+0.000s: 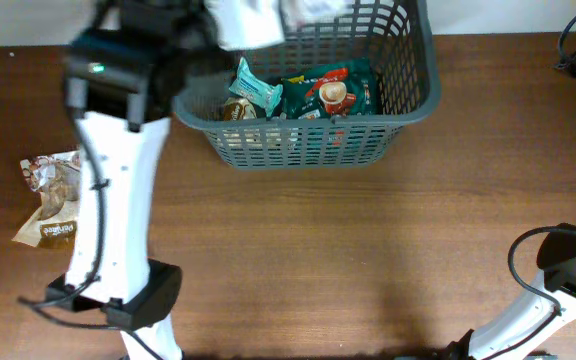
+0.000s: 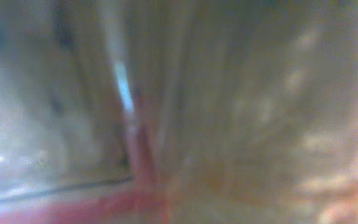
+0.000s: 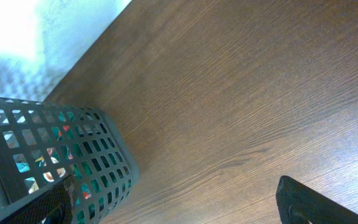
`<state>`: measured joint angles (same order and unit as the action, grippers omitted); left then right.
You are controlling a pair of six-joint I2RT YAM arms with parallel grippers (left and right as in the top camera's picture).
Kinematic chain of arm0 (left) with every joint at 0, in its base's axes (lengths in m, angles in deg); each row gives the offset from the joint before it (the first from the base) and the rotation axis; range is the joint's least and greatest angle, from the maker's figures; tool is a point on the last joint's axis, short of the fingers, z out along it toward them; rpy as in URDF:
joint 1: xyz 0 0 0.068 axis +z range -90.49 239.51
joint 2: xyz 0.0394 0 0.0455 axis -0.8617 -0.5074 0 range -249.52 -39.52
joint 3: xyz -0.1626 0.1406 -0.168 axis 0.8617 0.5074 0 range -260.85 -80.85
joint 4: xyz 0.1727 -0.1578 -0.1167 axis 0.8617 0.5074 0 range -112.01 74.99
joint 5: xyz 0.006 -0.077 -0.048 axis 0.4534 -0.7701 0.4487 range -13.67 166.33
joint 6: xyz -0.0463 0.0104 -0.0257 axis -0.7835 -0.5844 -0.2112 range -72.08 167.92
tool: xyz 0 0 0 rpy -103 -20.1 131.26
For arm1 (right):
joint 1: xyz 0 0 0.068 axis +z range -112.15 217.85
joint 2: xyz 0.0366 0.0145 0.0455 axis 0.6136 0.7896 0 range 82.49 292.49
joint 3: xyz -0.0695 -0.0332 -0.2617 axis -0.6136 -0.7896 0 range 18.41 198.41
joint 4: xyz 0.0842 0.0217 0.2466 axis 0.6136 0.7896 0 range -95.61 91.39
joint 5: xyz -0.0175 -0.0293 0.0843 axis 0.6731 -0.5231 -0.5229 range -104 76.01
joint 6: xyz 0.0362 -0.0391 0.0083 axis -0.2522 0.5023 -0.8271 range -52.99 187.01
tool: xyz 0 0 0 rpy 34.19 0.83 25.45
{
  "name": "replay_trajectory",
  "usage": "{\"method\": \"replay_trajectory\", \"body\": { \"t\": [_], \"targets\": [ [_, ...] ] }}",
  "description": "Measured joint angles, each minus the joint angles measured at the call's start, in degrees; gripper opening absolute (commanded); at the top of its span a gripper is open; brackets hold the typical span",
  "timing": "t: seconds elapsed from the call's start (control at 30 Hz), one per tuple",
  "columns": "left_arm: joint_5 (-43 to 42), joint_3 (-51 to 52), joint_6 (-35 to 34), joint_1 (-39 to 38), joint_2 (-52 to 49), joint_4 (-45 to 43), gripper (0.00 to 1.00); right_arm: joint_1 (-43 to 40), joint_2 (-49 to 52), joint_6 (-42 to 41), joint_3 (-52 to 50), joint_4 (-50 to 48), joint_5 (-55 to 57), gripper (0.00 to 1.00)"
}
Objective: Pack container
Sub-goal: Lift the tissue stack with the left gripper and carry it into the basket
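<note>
The dark grey container (image 1: 298, 145) stands at the back middle of the table, with teal snack packets (image 1: 353, 85) and a light teal packet (image 1: 256, 90) inside. My left gripper (image 1: 206, 25) is above the container's back left corner, shut on a white packet (image 1: 250, 22) that looks motion-blurred. In the left wrist view the pale packet (image 2: 229, 112) fills the frame, blurred, and hides the fingers. My right gripper (image 3: 179, 211) is open and empty, high over bare wood to the right of the container (image 3: 55, 155).
Brown and white snack packets (image 1: 53, 195) lie on the table at the left. The left arm's white link (image 1: 118, 190) stretches from the front edge up to the container. The right arm's base and cable (image 1: 558, 270) sit at the front right.
</note>
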<state>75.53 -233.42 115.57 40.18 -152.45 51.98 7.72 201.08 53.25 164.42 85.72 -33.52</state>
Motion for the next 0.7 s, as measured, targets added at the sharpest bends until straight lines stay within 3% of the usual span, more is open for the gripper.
{"method": "replay_trajectory", "body": {
  "t": [0.37,0.7],
  "targets": [
    [-1.18,0.00,3.87,-2.36,-15.69,-11.08,0.02,0.00,0.00,0.00,0.00,0.00,0.00,0.99],
    [-0.70,0.24,-0.52,-2.43,-26.77,-13.86,0.02,0.00,0.00,-0.02,0.00,0.00,0.00,0.99]
  ]
}}
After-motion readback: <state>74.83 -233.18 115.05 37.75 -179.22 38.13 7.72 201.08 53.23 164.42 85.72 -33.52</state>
